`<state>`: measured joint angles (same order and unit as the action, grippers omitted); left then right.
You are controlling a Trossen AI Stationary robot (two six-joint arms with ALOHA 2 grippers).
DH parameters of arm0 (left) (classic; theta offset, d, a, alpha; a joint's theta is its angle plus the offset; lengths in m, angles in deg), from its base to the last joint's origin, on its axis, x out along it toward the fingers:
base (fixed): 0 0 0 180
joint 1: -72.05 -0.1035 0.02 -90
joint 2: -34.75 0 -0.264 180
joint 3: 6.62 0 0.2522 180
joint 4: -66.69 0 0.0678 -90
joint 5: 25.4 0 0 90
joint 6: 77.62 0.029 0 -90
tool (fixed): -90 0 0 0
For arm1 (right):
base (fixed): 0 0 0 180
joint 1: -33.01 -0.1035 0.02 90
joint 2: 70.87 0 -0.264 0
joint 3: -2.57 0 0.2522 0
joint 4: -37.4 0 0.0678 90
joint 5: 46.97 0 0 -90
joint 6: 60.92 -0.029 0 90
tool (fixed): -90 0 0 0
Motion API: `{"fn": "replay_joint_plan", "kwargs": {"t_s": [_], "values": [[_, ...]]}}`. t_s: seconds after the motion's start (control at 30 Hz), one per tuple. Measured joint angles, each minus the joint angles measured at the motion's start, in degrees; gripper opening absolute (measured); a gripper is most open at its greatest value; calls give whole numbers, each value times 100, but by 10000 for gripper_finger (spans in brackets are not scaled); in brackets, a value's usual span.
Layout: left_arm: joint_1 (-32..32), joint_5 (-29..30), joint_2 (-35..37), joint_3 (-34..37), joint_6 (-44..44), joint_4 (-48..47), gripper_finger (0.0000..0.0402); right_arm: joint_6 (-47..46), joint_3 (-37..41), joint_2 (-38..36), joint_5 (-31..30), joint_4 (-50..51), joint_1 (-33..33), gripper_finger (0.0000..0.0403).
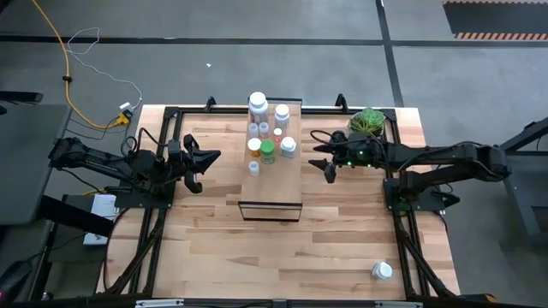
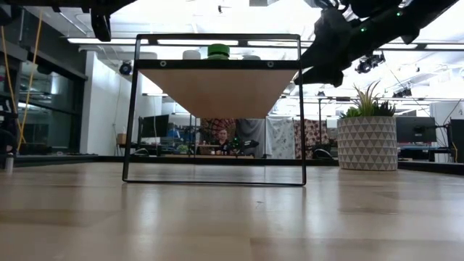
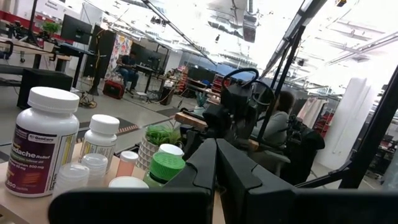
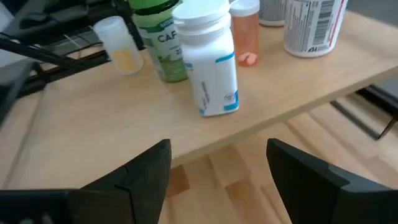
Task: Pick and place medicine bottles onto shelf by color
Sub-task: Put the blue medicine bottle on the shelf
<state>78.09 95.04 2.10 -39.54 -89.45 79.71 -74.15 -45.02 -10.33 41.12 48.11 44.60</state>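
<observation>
Closest to the right wrist camera, the right end effector (image 4: 217, 171) hangs with its two dark fingers (image 4: 146, 168) spread apart and nothing between them, just off the edge of the shelf (image 4: 74, 134) and above the bench (image 4: 249, 180). On the shelf right in front of it stands a white bottle (image 4: 211, 62) with a blue-edged label, upright and apart from the fingers. Beside that bottle is a green bottle (image 4: 158, 40), and an orange bottle (image 4: 244, 31) stands behind it; a small clear bottle (image 4: 119, 45) with yellowish contents stands farther along. From above, the shelf (image 1: 272, 184) sits in the middle of the bench (image 1: 214, 248), with the bottles clustered at its far end, the largest white one (image 1: 258, 104) at the back and the green one (image 1: 268, 151) toward the front of the group. The right end effector (image 1: 324, 158) is near the shelf's right side, with a potted plant (image 1: 368, 121) close by its arm. The left end effector (image 1: 202, 168) waits on the shelf's left side, clenched and empty. One more white bottle (image 1: 382, 270) lies alone near the bench's front right corner, well apart from the rest.
</observation>
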Motion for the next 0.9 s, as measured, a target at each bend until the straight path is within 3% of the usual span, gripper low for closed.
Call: {"fn": "replay_joint_plan", "kwargs": {"t_s": [0.47,0.63,0.73,0.9], "values": [[0,-1,-1,0,5,2,0,-1184,0,-148,573,281,-2,255],[0,4,-1,0,289,2,0,-1822,-15,-147,1157,268,-2,255],[1,6,1,0,304,2,0,-2158,-184,-147,1528,424,-68,255],[0,12,0,0,304,2,1,-2279,-710,-129,1613,1078,-475,255]]}}
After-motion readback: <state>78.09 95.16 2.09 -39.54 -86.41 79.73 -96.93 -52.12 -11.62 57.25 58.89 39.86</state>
